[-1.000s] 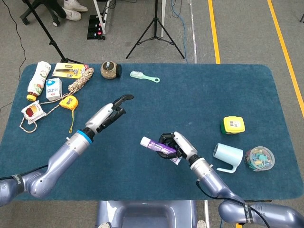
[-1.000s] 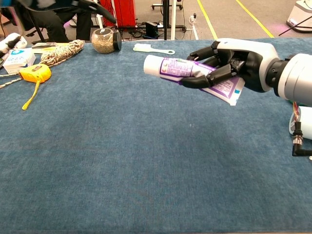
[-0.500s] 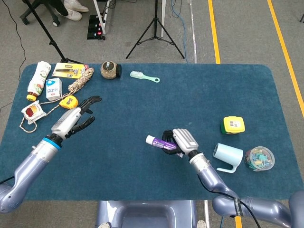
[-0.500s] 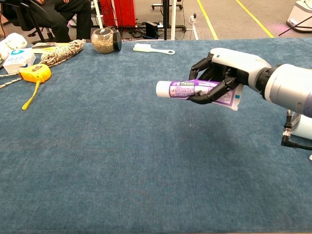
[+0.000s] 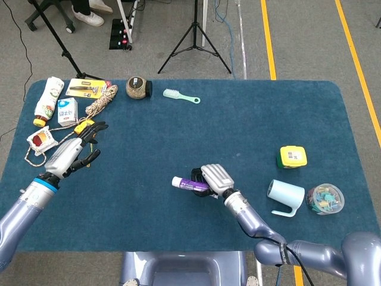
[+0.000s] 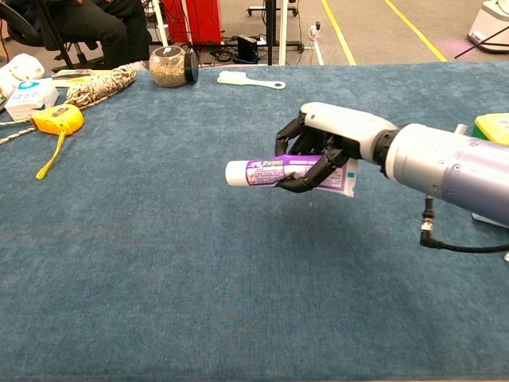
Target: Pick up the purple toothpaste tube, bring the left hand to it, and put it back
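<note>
Right hand (image 6: 330,151) nearest, fingers wrapped around purple toothpaste tube (image 6: 274,171), tube held above table (image 5: 250,125), apparently clear of cloth. Tube's long axis roughly level, white cap pointing toward robot's left, crimped end behind fingers. Judged step: lowering to put back; tube likely goes down flat, as held. Left hand (image 5: 71,155) well apart at far left, near yellow tape measure (image 5: 85,127), fingers spread, holding nothing. Right hand alone placed to set tube down.
</note>
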